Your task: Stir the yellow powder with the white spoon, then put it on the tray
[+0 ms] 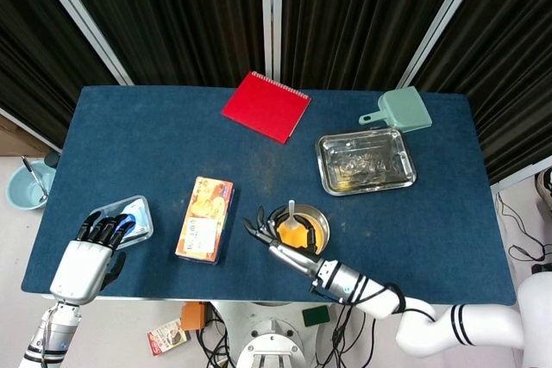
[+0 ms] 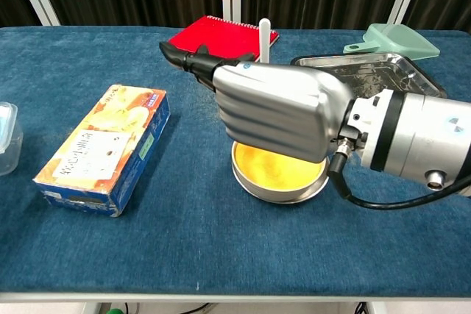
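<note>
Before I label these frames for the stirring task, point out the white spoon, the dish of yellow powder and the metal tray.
white spoon (image 2: 264, 34), chest view, on the upright handle.
dish of yellow powder (image 2: 280, 169), chest view, on the powder surface.
metal tray (image 1: 401, 137), head view, on the right rim.

My head camera looks steeply down from high above, taking in the whole blue worktop (image 1: 129, 144) toward the dark curtains. My chest camera sits low at the near edge, facing across it, close up. Both share the red notebook (image 1: 266, 106) (image 2: 221, 38) and steel tray (image 1: 366, 161) (image 2: 375, 73).
</note>
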Controlling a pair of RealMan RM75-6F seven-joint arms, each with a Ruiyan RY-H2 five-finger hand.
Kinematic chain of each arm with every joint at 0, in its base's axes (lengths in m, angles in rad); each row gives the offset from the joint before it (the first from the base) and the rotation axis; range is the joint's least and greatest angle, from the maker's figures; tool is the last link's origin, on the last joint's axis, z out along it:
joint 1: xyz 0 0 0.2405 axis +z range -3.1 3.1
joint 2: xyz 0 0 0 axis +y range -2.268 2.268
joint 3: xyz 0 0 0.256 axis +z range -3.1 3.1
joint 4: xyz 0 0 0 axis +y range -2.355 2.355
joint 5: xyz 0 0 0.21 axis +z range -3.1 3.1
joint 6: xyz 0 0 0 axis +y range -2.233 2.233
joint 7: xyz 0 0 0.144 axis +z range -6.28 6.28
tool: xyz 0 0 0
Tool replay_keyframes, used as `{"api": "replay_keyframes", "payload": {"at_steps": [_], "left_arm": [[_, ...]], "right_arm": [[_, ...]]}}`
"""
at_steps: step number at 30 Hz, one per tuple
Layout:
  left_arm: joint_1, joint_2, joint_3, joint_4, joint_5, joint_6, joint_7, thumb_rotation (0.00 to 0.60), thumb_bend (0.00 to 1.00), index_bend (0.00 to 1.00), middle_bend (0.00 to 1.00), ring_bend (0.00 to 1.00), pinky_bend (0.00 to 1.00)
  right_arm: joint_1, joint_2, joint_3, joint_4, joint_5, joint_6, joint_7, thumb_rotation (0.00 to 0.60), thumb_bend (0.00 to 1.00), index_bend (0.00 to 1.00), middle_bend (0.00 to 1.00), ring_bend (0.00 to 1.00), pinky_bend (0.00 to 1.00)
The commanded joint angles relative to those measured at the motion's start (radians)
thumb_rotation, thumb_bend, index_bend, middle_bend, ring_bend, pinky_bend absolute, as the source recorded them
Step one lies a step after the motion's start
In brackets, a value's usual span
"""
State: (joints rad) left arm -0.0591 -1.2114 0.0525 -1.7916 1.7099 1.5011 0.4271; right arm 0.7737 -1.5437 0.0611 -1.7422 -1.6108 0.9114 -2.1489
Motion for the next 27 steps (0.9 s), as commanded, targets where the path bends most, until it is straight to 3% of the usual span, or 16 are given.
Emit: {"api": "replay_keyframes", "payload": {"at_steps": [1, 5, 16, 23, 27], "left_arm": [[-0.001, 0.000, -0.001, -0.001, 0.002, 0.000, 0.001, 0.600, 0.45, 0.20, 0.16, 0.20, 0.13], [-0.004, 0.000, -0.002, -0.003, 0.000, -0.006, 0.003, 0.600, 0.45, 0.20, 0.16, 0.20, 0.13], [-0.007, -0.001, -0.004, -0.010, -0.003, -0.012, 0.011, 0.600, 0.45, 0.20, 0.16, 0.20, 0.13], [-0.007, 0.001, -0.004, -0.013, -0.003, -0.013, 0.014, 0.600, 0.45, 0.20, 0.16, 0.20, 0.13], [-0.007, 0.000, -0.004, -0.012, -0.004, -0.013, 0.012, 0.600, 0.45, 0.20, 0.16, 0.20, 0.13]], "right_arm": [[-0.009, -0.002, 0.006, -0.001, 0.026, 0.011, -0.007, 0.600, 0.53, 1.00, 0.50, 0.29, 0.00], [-0.015, 0.000, 0.002, -0.006, 0.041, 0.015, -0.004, 0.600, 0.53, 1.00, 0.54, 0.36, 0.00], [-0.003, 0.007, 0.000, -0.004, 0.029, 0.015, 0.028, 0.600, 0.53, 1.00, 0.54, 0.32, 0.00], [-0.007, 0.003, 0.000, -0.006, 0.043, 0.024, 0.027, 0.600, 0.53, 1.00, 0.57, 0.41, 0.00], [-0.003, 0.006, 0.002, -0.009, 0.043, 0.024, 0.033, 0.600, 0.53, 1.00, 0.57, 0.39, 0.00]]}}
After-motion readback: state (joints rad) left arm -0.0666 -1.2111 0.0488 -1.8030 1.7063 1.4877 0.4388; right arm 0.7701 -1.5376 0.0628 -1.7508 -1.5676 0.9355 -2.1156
